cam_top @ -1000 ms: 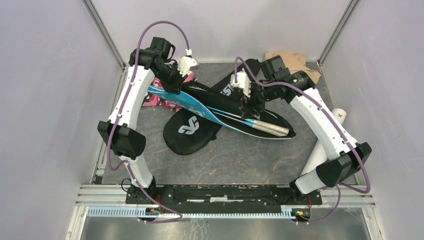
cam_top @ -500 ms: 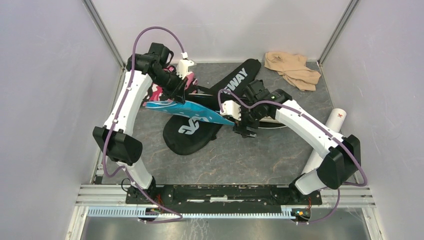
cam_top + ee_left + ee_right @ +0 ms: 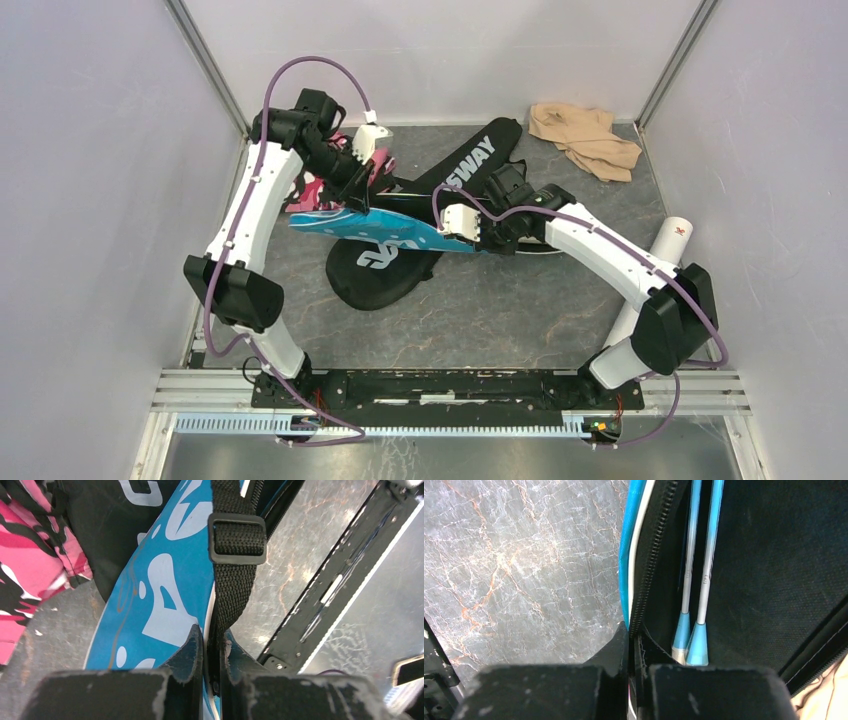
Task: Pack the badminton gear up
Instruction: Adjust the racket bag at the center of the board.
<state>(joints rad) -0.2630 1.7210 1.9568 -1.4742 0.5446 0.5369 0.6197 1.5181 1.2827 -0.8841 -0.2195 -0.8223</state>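
Your left claw (image 3: 212, 636) grips the blue racket-shaped fabric cover (image 3: 375, 228) at its black webbing strap (image 3: 235, 545), mid-table over the black racket-shaped cover (image 3: 385, 270); your right claw (image 3: 634, 636) is clamped on its zipper edge (image 3: 651, 555), beside two blue-shafted rackets (image 3: 705, 565) inside.

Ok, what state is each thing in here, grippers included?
blue cover: unzipped, held at both ends.
rackets: two shafts inside blue cover.
left gripper: shut on blue cover's strap end.
right gripper: shut on its zip edge.
black cover: flat, under blue cover.
tube: lying at right edge.
beige cloth: crumpled, far right corner.
pink cloth: bunched, far left.
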